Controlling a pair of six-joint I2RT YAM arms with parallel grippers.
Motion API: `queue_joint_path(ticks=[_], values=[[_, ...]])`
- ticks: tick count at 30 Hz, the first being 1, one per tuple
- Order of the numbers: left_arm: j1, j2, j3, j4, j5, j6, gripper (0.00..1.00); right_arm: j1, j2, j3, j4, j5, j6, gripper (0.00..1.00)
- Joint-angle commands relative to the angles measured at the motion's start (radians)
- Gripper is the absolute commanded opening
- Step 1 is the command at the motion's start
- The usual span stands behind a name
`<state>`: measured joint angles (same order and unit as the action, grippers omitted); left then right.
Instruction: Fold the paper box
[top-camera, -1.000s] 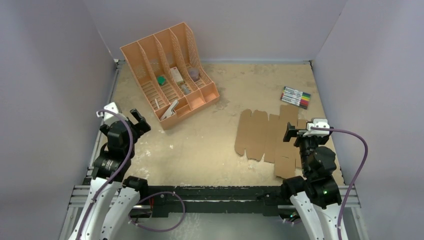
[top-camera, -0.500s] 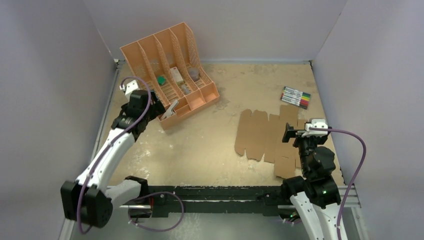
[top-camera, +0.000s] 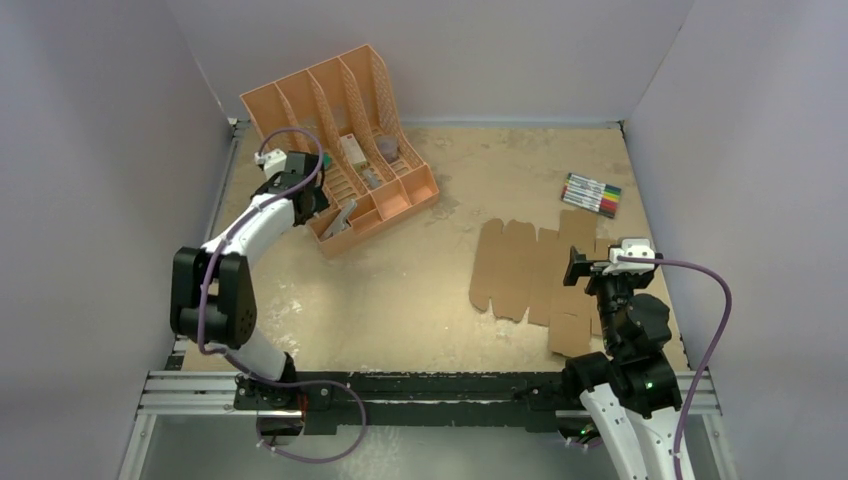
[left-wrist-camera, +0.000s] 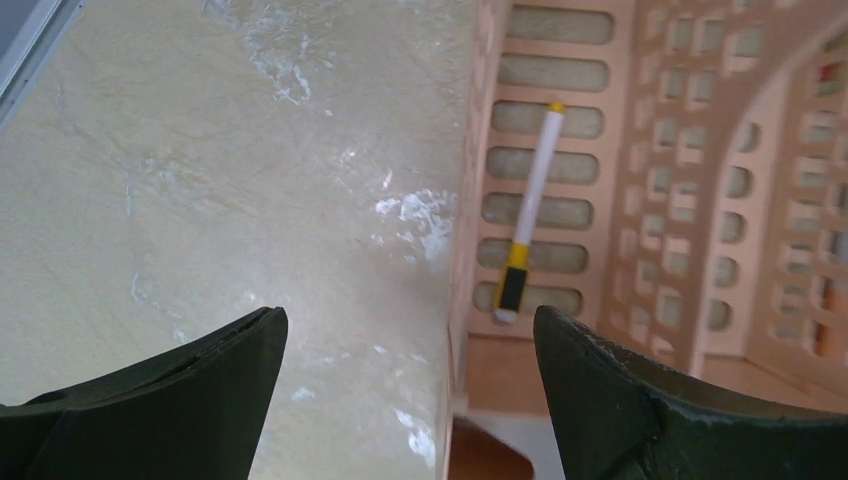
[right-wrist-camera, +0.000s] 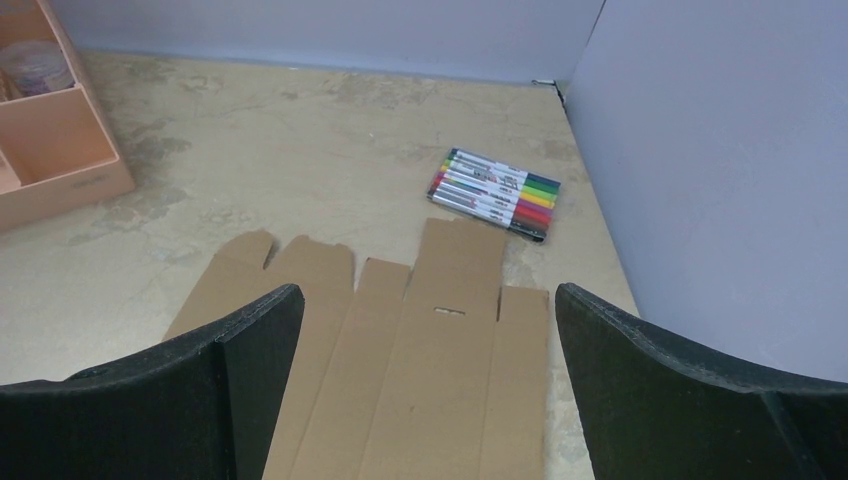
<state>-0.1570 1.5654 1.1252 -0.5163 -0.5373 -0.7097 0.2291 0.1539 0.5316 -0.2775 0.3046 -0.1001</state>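
Note:
The paper box (top-camera: 528, 272) is a flat brown die-cut cardboard sheet lying on the right half of the table; in the right wrist view the paper box (right-wrist-camera: 420, 370) spreads out under the fingers. My right gripper (top-camera: 579, 265) hovers over the sheet's right part, open and holding nothing; in its own view the right gripper (right-wrist-camera: 428, 296) has its jaws wide apart. My left gripper (top-camera: 308, 206) is far from the sheet, at the left front corner of the orange organizer (top-camera: 398, 203). In its wrist view the left gripper (left-wrist-camera: 408, 318) is open and empty above that corner.
The organizer wall (left-wrist-camera: 465, 150) runs between my left fingers, with a white and yellow pen (left-wrist-camera: 530, 210) lying in its first slot. Other small items sit in its other slots. A pack of coloured markers (top-camera: 592, 195) lies behind the sheet near the right wall, and the markers (right-wrist-camera: 495, 193) also show in the right wrist view.
My left arm has swung from near its base out and away to the organizer's left front corner. The right arm and the cardboard sheet have not moved.

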Motion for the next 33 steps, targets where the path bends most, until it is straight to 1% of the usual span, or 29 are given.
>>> queue_joint_path(ticks=[1,6,11,17,22,24,26,29,30,31,33], values=[[0.061,0.123,0.106,0.046,-0.064,0.051,0.94,0.002,0.004,-0.004,0.062,-0.015,-0.019,0.99],[0.178,0.252,0.229,0.042,-0.106,0.129,0.92,0.001,0.019,-0.004,0.063,-0.019,-0.023,0.99],[0.263,0.372,0.417,-0.004,-0.127,0.176,0.92,0.001,0.019,-0.004,0.061,-0.019,-0.023,0.99],[0.320,0.539,0.695,-0.101,-0.162,0.217,0.91,0.001,0.027,-0.004,0.062,-0.025,-0.025,0.99],[0.349,0.604,0.845,-0.166,-0.150,0.226,0.91,0.001,0.035,-0.006,0.064,-0.027,-0.027,0.99],[0.347,0.576,0.838,-0.172,-0.093,0.223,0.90,0.000,0.035,-0.005,0.064,-0.030,-0.027,0.99],[0.337,0.504,0.778,-0.143,-0.026,0.217,0.90,0.000,0.034,-0.005,0.064,-0.030,-0.029,0.99],[0.299,0.370,0.663,-0.115,0.028,0.210,0.89,-0.001,0.031,-0.004,0.063,-0.032,-0.029,0.99],[0.271,0.301,0.621,-0.112,0.036,0.205,0.89,-0.001,0.029,-0.004,0.063,-0.036,-0.028,0.99],[0.254,0.264,0.575,-0.109,0.054,0.201,0.89,-0.001,0.028,-0.004,0.062,-0.037,-0.030,0.99],[0.180,0.155,0.464,-0.090,0.082,0.202,0.89,0.000,0.026,-0.006,0.063,-0.039,-0.031,0.99]])
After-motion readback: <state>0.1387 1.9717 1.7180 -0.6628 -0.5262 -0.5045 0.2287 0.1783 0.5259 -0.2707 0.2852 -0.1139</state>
